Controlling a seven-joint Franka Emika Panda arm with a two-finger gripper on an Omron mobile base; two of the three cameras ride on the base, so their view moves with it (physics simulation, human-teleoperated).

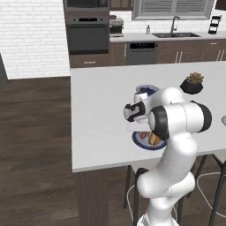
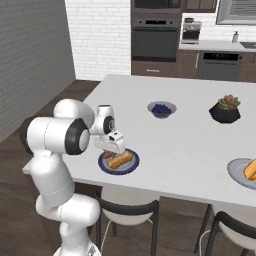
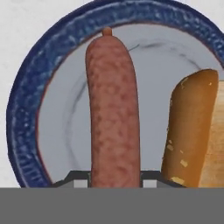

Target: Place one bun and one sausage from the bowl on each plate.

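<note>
End effector (image 3: pixel 112 183) pinching the sausage (image 3: pixel 113 109) over the blue-rimmed plate (image 3: pixel 26 109), bun (image 3: pixel 190 131) at 3 o'clock, probably so they don't overlap.

White brick wall (image 1: pixel 33 35), dark wood floor (image 1: pixel 35 145), built-in oven (image 1: pixel 88 33), sink counter (image 1: pixel 176 36), and a white island table (image 1: pixel 101 114).

Two cameras sit behind the arm, left and right, looking down at the same counter (image 1: pixel 101 114) and blue plate (image 2: pixel 106 167). The hand camera looks very close at that plate, probably straight down.
</note>
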